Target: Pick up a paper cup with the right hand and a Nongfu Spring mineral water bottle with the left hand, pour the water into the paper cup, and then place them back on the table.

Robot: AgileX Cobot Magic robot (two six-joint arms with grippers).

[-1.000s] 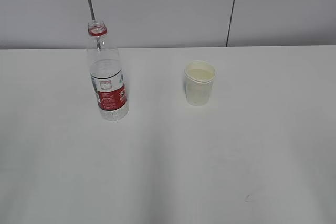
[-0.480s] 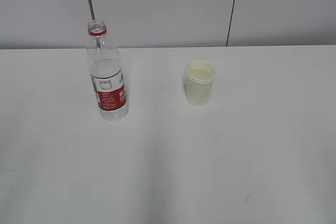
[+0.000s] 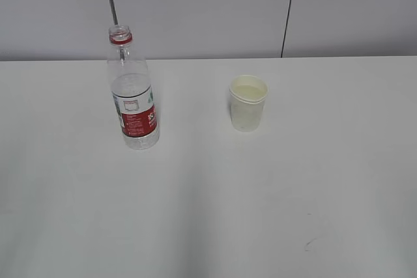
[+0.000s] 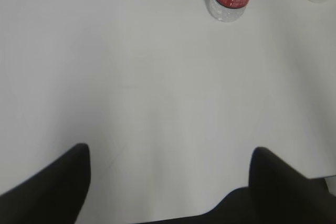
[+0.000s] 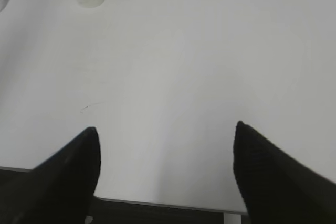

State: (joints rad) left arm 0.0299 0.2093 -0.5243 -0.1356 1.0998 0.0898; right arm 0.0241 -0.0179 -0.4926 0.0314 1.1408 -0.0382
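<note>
Nearest, both tools hang back over the near edge of the counter [image 3: 208, 213], each with its two black fingers spread wide and nothing between them: the left tool [image 4: 168, 182] and the right tool [image 5: 165, 166] are both released and empty, and neither shows in the exterior view. Just ahead of the right tool a small dark mark [image 5: 90, 107] lies on the bare white surface. Farther out, well apart from the tools, stand the two things to be picked up. The water bottle [image 3: 132, 92] stands upright on the left, its long axis vertical, open at the top with a red neck ring; from the left tool it lies far ahead and a little to the right. The paper cup [image 3: 247, 103] stands upright to the right of the bottle, well apart from it; from the right tool it lies far ahead and to the left. So each tool probably has to travel forward and slightly inward, meeting its target from the side.
</note>
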